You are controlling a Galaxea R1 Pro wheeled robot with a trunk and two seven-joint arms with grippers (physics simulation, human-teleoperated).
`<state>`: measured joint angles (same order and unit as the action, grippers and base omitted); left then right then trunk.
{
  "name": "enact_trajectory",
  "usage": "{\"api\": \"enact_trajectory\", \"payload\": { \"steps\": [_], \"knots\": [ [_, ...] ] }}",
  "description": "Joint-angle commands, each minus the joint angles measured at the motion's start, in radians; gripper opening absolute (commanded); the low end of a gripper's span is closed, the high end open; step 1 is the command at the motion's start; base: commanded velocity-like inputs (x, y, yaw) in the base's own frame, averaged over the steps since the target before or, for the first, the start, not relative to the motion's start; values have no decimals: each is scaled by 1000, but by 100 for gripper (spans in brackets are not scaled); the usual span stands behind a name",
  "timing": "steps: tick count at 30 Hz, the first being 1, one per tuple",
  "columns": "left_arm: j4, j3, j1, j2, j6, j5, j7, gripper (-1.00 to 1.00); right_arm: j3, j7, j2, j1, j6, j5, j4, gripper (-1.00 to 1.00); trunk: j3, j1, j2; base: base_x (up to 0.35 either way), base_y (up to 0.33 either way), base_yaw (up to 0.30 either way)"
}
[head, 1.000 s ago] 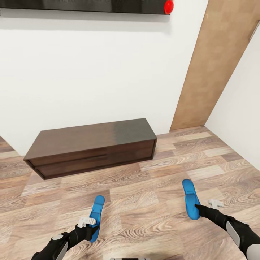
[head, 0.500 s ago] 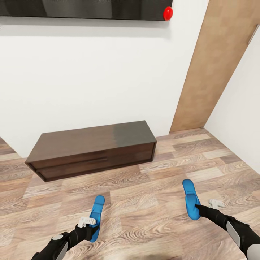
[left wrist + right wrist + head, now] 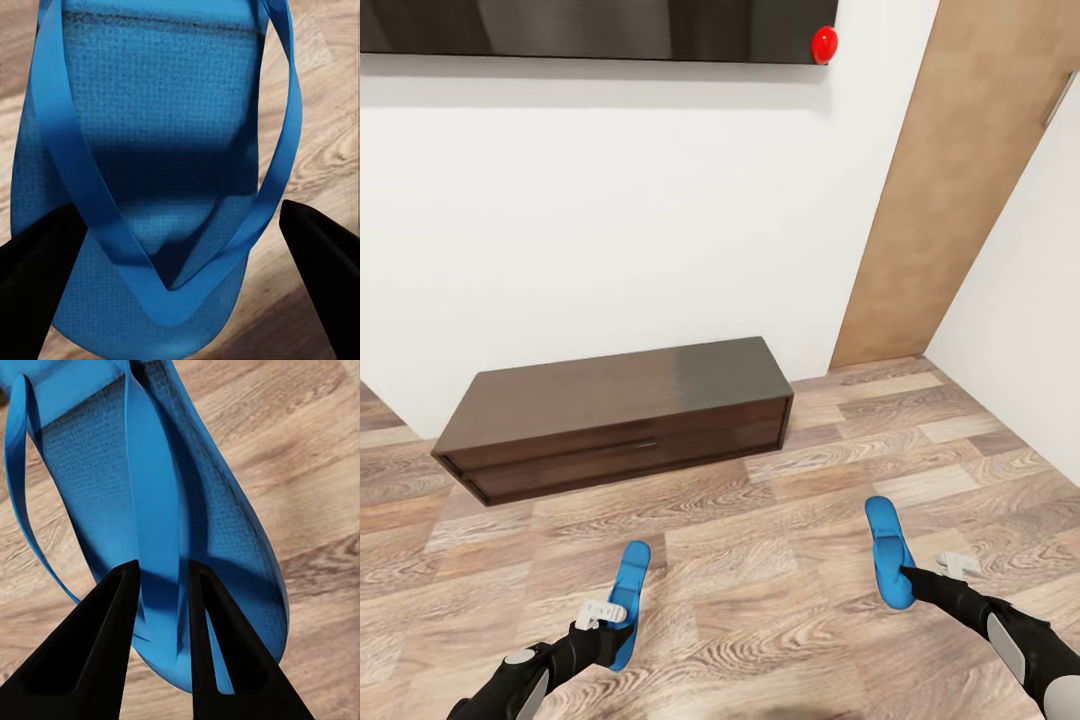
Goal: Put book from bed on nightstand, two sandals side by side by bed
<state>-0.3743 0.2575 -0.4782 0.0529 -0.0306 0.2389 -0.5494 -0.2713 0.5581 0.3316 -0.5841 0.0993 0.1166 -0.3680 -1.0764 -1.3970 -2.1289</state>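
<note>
Right wrist view: our right gripper (image 3: 161,577) pinches only a strap of its sandal (image 3: 217,532), at 6 o'clock; it may slip free. Left gripper (image 3: 180,232) clasps the other sandal (image 3: 150,135) edgewise.

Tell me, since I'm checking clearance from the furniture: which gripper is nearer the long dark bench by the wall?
Left. The left gripper, with its sandal, sits just in front of the bench; the right gripper is farther off to the bench's right.

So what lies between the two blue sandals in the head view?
Only bare wood-plank floor. In the head view the left sandal and the right sandal, each at a gripper, have nothing between them; the dark bench sits farther back by the wall.
</note>
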Motion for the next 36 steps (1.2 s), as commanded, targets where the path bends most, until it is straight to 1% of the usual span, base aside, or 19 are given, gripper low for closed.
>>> {"api": "enact_trajectory", "payload": {
  "steps": [1,36],
  "knots": [
    [0,8,-1,-1,-3,11,-6,-100,-5,8,0,0,11,11,0,-100,2,4,7,0,0,0],
    [0,8,-1,-1,-3,11,-6,-100,-5,8,0,0,11,11,0,-100,112,138,252,0,0,0]
  ]
}}
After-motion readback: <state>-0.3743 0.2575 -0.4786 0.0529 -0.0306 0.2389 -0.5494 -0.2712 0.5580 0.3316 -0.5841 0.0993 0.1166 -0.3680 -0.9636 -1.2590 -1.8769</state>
